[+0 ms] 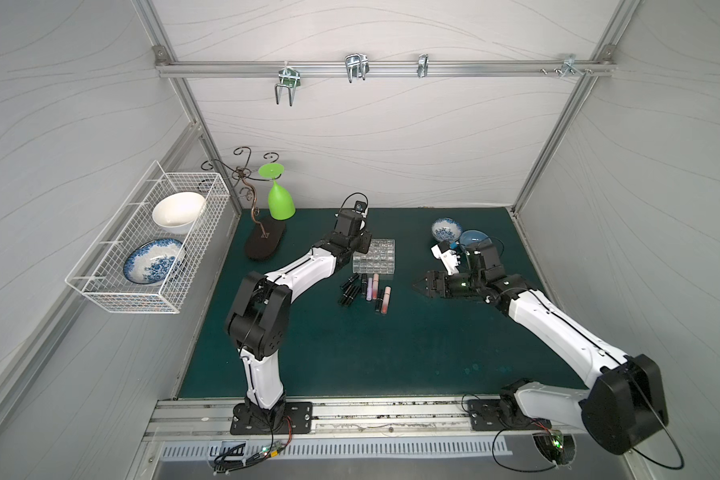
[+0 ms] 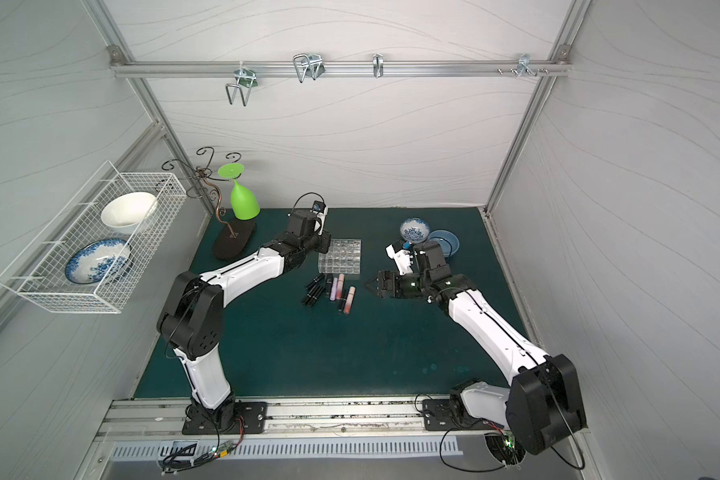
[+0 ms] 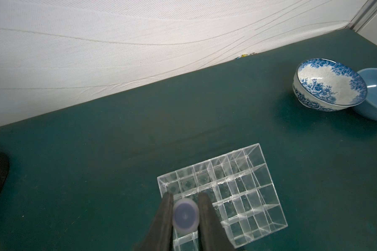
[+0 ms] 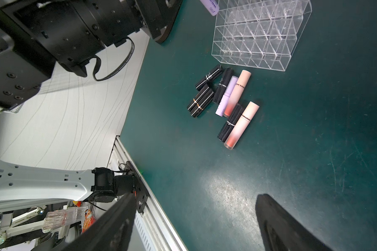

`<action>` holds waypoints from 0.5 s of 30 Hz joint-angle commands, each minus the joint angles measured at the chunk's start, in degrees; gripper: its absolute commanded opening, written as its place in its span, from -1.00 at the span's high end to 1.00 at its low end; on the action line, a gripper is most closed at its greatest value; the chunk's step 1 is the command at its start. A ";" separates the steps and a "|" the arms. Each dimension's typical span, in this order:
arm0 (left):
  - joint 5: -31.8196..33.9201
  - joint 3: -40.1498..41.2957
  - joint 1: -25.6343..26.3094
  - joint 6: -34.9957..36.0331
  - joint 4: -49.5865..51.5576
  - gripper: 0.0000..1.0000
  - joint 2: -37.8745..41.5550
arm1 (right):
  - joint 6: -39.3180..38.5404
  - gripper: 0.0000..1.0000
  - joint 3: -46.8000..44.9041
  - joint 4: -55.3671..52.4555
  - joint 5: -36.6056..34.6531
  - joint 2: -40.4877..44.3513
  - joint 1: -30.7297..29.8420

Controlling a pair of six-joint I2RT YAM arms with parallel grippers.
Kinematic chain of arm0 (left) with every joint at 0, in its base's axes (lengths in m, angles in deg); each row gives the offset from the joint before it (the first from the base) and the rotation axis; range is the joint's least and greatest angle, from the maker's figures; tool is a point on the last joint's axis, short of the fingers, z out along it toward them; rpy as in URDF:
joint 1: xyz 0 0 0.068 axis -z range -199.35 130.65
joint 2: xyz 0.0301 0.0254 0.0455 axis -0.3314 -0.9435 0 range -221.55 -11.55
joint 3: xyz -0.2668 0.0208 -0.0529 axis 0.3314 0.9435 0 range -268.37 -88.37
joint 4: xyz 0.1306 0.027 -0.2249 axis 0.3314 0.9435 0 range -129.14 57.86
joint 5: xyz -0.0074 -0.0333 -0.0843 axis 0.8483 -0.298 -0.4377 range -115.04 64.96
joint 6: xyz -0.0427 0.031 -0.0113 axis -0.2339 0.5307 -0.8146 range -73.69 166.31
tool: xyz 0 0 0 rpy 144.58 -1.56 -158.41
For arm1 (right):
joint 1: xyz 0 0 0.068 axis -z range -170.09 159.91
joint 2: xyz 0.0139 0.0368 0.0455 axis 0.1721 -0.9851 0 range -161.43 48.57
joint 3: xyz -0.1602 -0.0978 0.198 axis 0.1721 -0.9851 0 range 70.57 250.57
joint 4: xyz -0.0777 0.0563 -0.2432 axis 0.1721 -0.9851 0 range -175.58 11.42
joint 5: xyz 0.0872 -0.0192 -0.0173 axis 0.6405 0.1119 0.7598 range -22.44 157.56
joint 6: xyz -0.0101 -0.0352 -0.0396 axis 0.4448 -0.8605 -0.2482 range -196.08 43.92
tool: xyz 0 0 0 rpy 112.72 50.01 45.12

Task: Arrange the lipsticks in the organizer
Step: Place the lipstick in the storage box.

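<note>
Claw on left grips lipstick above organizer

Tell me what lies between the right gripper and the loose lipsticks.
Only bare green mat separates the right gripper from the lipsticks, as the right wrist view shows.

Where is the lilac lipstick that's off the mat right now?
In the left wrist view, the lilac lipstick sits clamped in the left hand, over edge cells of the organizer.
</note>
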 commanded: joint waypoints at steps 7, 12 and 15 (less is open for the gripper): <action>1.90 -1.21 -0.86 0.14 -3.64 1.00 -2.92 | -0.99 -0.77 1.01 0.37 0.02 -0.17 -0.45; 1.68 -1.30 -1.51 -0.48 -4.21 1.00 -3.87 | -1.13 -0.77 0.75 0.59 -0.04 -0.41 -0.45; 1.44 -1.35 -1.95 -0.90 -4.43 1.00 -4.46 | -1.16 -0.77 0.66 0.63 0.03 -0.68 -0.41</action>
